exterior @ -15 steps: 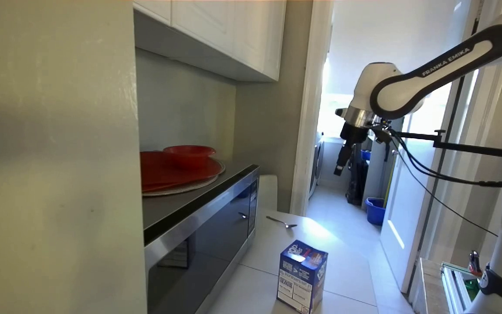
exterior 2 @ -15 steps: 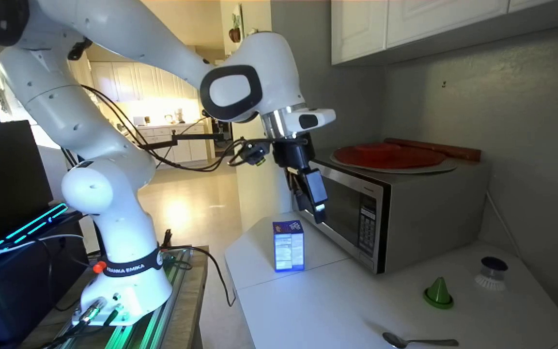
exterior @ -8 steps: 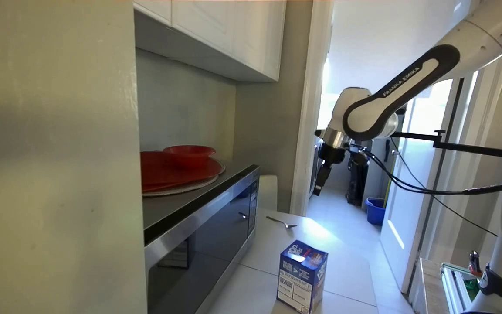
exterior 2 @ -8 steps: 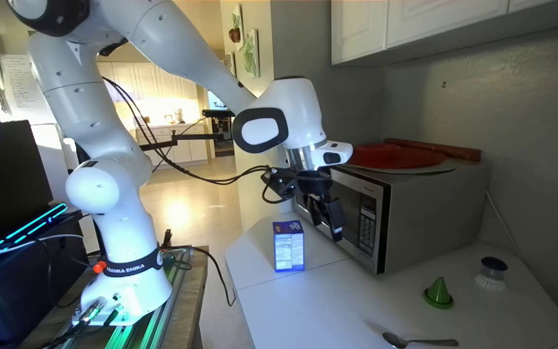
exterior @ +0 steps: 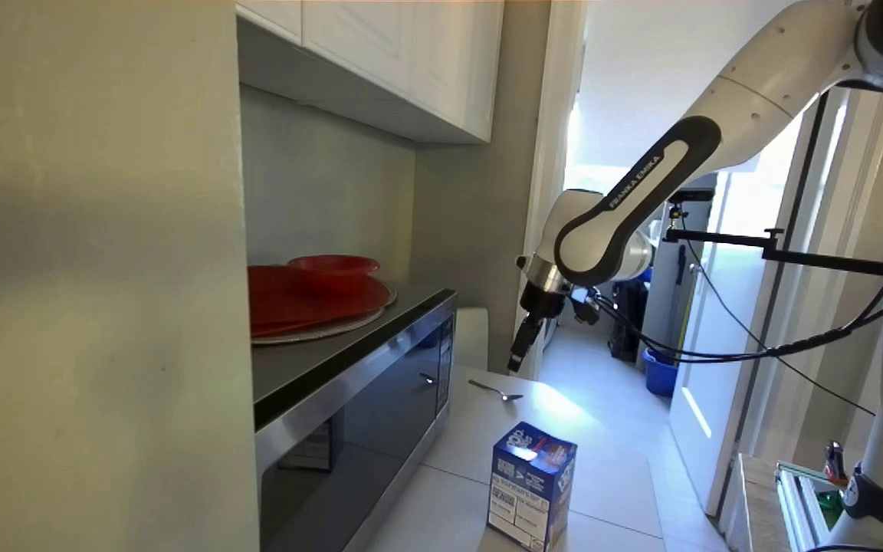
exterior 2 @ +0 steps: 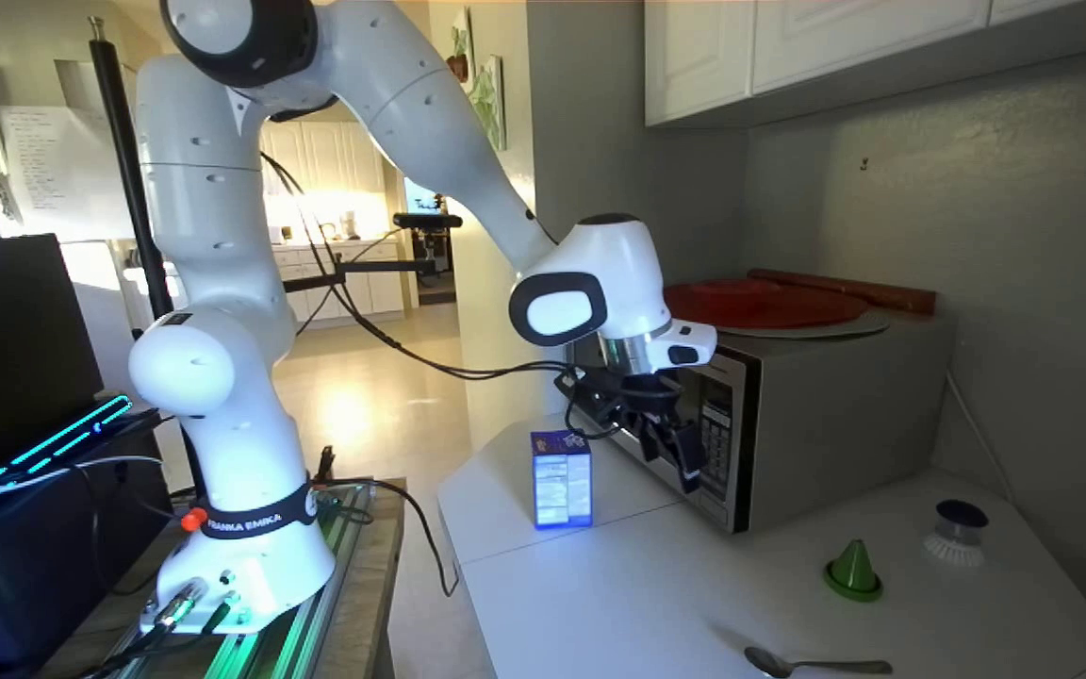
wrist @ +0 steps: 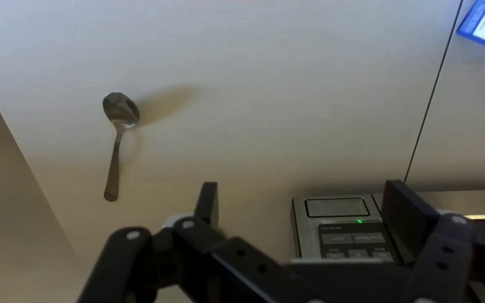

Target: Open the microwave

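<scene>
Over a white countertop (exterior 2: 637, 594), near the control-panel end of a microwave (exterior 2: 845, 434), hangs a black Robotiq gripper (wrist: 303, 198), tilted downward. Its fingers (wrist: 406, 214) are spread wide apart, and in an exterior view a gap shows between them and the microwave's silver frame (exterior: 349, 383). Framed between the fingers in the wrist view is the control panel (wrist: 354, 242), its Start, Stop/Reset and 0 keys upside down, with a small green light (wrist: 359, 221) glowing and a blank rectangular button (wrist: 337, 207) just beside it. The dark glass door (exterior: 357, 452) is closed.

On the countertop, a metal spoon (wrist: 116, 147) lies apart from the microwave. An upright blue-and-white carton (exterior 2: 562, 481) stands in front of the door. Past the control-panel end sit a green cone (exterior 2: 853, 569) with a round base and a brush (exterior 2: 961, 528) with a dark top and white bristles.

On top of the microwave, a red bowl (exterior: 333, 272) rests on a flat red dish (exterior: 280, 307), above a pale-edged platter (exterior 2: 812, 331). White wall cabinets (exterior 2: 863, 47) hang overhead. The white Panda arm (exterior 2: 439, 123) reaches across from a wooden bench (exterior 2: 378, 547).
</scene>
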`<state>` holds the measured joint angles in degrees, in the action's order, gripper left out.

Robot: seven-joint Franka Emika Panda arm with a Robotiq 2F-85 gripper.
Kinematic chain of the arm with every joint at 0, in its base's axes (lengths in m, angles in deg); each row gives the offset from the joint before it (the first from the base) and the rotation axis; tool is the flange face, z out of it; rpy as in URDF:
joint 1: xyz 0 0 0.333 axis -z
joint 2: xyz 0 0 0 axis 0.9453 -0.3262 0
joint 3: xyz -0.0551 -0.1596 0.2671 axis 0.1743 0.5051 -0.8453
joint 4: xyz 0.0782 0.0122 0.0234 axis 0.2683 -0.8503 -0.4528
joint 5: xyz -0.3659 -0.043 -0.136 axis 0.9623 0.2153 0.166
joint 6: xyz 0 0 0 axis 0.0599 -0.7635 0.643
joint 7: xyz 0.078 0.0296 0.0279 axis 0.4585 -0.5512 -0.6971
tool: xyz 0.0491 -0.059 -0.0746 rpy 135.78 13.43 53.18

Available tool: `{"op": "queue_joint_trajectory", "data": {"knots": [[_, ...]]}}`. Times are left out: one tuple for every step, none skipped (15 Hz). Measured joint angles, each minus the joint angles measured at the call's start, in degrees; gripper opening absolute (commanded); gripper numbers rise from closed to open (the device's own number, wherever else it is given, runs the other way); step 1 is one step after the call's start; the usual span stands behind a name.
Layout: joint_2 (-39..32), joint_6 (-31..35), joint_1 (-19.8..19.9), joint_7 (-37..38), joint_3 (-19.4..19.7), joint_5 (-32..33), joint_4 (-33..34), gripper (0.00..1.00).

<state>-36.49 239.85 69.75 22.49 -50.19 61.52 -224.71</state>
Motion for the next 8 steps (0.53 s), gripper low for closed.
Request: {"op": "queue_joint_trajectory", "data": {"knots": [[-1.7, 0.7, 0.3, 0.1, -1.3, -0.5, 0.8, 1.0], [-3.3, 1.3, 0.7, 0.3, -2.5, -0.8, 1.6, 1.0], [-4.8, 1.8, 1.2, 0.6, -3.9, -0.8, 2.4, 1.0], [-6.2, 2.4, 1.6, 0.9, -5.1, -0.8, 3.1, 1.0], [-7.6, 2.8, 2.2, 1.0, -6.3, -0.8, 3.8, 1.0], [-8.6, 3.1, 2.6, 1.1, -7.2, -0.8, 4.4, 1.0], [-9.4, 3.2, 2.8, 1.1, -7.6, -0.8, 4.9, 1.0], [-9.9, 3.2, 3.0, 1.1, -7.8, -0.8, 5.3, 1.0]]}}
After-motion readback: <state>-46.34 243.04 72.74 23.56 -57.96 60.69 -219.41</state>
